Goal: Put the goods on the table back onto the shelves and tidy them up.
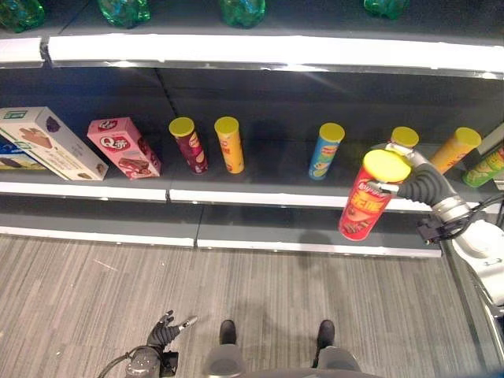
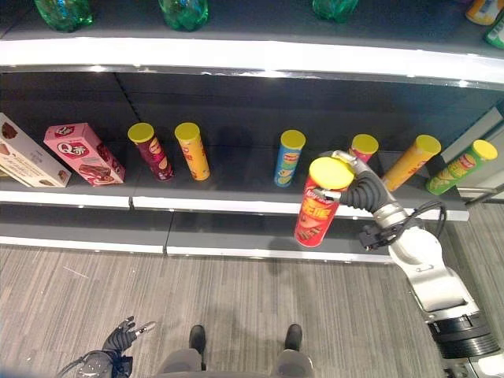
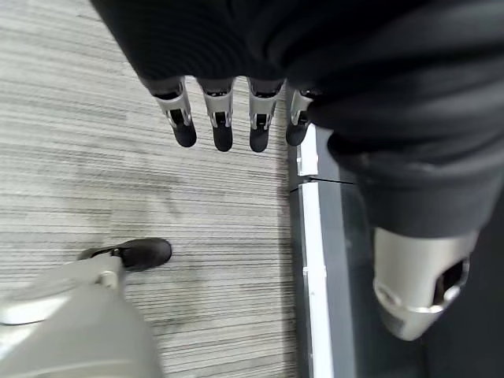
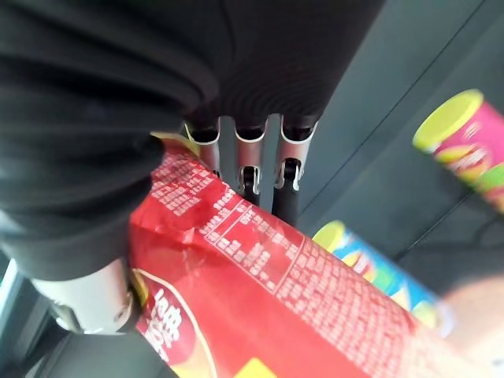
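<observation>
You are looking at a shop aisle, or a mock-up of one. Long dark display shelves (image 1: pixel 260 197) with white front strips run across the view in tiers. Snack goods stand spaced along them: yellow-lidded crisp tubes (image 1: pixel 229 144), a pink biscuit box (image 1: pixel 124 147) and a white box (image 1: pixel 51 143), with green bottles (image 2: pixel 183 12) on the tier above. Grey striped flooring (image 1: pixel 236 291) lies in front.

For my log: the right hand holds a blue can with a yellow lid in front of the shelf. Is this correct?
Not quite: the can in the right hand is red, not blue, as the right eye view shows. Its lid is yellow, and it is held in front of the shelf.
</observation>
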`<state>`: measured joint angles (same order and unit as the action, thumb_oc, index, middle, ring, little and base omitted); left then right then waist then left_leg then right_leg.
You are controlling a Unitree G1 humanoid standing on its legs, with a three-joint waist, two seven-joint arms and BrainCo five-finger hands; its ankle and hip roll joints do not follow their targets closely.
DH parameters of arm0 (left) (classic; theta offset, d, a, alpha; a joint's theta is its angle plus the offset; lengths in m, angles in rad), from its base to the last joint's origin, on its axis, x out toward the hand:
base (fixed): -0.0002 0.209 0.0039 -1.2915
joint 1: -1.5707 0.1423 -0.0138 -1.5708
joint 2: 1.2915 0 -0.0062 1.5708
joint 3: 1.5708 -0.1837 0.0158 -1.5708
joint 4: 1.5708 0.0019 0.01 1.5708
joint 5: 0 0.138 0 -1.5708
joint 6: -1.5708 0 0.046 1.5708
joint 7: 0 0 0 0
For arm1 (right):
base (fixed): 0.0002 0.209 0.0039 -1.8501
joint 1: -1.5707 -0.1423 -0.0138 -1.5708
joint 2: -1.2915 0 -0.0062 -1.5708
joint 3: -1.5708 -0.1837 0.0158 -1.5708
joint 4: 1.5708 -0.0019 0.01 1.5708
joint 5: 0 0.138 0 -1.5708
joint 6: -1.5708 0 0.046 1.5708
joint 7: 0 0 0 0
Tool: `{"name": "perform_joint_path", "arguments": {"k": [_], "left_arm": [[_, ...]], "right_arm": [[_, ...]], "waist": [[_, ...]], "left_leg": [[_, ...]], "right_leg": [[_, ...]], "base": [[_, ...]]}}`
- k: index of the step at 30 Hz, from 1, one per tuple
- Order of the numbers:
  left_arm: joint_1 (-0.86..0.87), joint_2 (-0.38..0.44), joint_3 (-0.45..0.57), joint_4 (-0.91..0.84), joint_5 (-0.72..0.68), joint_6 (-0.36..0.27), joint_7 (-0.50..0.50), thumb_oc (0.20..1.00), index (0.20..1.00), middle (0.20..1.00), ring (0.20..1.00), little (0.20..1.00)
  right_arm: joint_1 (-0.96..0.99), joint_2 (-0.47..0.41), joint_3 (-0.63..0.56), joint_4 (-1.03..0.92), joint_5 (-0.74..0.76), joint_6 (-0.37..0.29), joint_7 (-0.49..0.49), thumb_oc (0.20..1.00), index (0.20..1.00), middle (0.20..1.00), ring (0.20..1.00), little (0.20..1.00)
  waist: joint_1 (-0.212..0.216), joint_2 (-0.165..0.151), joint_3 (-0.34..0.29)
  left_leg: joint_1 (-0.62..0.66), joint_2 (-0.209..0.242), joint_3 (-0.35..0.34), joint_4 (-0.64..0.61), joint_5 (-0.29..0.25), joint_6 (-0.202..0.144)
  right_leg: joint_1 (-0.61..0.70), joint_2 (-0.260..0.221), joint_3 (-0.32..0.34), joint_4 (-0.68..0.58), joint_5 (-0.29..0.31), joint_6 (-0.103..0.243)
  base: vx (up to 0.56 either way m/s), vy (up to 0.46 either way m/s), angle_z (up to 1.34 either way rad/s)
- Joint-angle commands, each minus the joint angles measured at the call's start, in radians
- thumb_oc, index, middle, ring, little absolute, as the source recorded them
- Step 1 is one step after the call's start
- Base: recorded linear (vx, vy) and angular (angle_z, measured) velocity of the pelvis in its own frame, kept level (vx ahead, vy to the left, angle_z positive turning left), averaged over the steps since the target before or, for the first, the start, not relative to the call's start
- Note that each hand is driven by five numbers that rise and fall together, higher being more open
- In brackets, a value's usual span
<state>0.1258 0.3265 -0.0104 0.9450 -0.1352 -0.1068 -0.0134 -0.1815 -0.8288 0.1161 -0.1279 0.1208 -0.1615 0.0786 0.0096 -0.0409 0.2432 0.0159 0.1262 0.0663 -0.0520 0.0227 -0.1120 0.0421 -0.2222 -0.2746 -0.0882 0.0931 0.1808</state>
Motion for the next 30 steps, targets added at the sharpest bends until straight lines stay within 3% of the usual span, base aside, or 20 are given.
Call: {"name": "perform_joint_path", "arguments": {"k": [1,12,13,18,22,30], "left_arm": [[-0.037,0.062,-0.034,-0.005,0.034,-0.013,0.016,1.000,1.000,1.000,1.000,1.000],[-0.026,0.078,-0.065,-0.046,0.004,-0.012,0.030,1.000,1.000,1.000,1.000,1.000],[-0.021,0.081,-0.075,-0.065,0.000,-0.014,0.043,1.000,1.000,1.000,1.000,1.000],[-0.021,0.090,-0.105,-0.107,-0.003,-0.030,0.062,1.000,1.000,1.000,1.000,1.000],[-0.033,0.085,-0.141,-0.153,-0.036,-0.041,0.080,1.000,1.000,1.000,1.000,1.000],[-0.051,0.072,-0.167,-0.163,-0.048,-0.048,0.096,1.000,1.000,1.000,1.000,1.000]], "right_arm": [[-0.163,-0.024,0.065,-0.071,-0.011,-0.052,-0.020,0.200,0.200,0.200,0.200,0.200],[-0.324,-0.006,0.140,0.008,-0.139,-0.028,-0.112,0.200,0.200,0.200,0.200,0.200],[-0.365,-0.014,0.118,0.054,-0.305,-0.016,-0.216,0.200,0.200,0.200,0.200,0.200],[-0.440,-0.007,0.108,0.130,-0.467,0.005,-0.346,0.200,0.200,0.200,0.200,0.200],[-0.518,0.025,0.099,0.187,-0.515,0.036,-0.439,0.200,0.200,0.200,0.200,0.200],[-0.581,0.034,0.085,0.222,-0.536,0.059,-0.509,0.200,0.200,0.200,0.200,0.200]], "waist": [[0.045,-0.005,-0.001],[0.096,0.035,0.063],[0.116,0.055,0.083],[0.136,0.087,0.102],[0.159,0.129,0.122],[0.172,0.159,0.146]], "left_leg": [[0.005,-0.016,-0.014,-0.002,-0.059,0.017],[-0.094,-0.014,-0.064,0.038,-0.043,0.009],[-0.128,-0.013,-0.077,0.040,-0.030,0.004],[-0.175,-0.018,-0.099,0.020,0.000,-0.002],[-0.209,-0.028,-0.121,-0.024,0.035,-0.008],[-0.240,-0.048,-0.140,-0.033,0.043,-0.004]], "right_leg": [[-0.075,-0.013,0.036,0.109,-0.059,0.006],[-0.125,-0.046,-0.015,0.167,-0.081,0.001],[-0.139,-0.048,-0.033,0.166,-0.082,0.000],[-0.175,-0.050,-0.051,0.169,-0.082,0.001],[-0.205,-0.058,-0.073,0.184,-0.094,0.003],[-0.223,-0.075,-0.091,0.197,-0.094,0.006]], "base": [[-0.03,-0.060,0.24],[-0.05,-0.032,0.22],[-0.05,-0.050,0.24],[-0.06,-0.023,0.24],[-0.04,0.002,0.13],[0.00,0.012,0.15]]}}
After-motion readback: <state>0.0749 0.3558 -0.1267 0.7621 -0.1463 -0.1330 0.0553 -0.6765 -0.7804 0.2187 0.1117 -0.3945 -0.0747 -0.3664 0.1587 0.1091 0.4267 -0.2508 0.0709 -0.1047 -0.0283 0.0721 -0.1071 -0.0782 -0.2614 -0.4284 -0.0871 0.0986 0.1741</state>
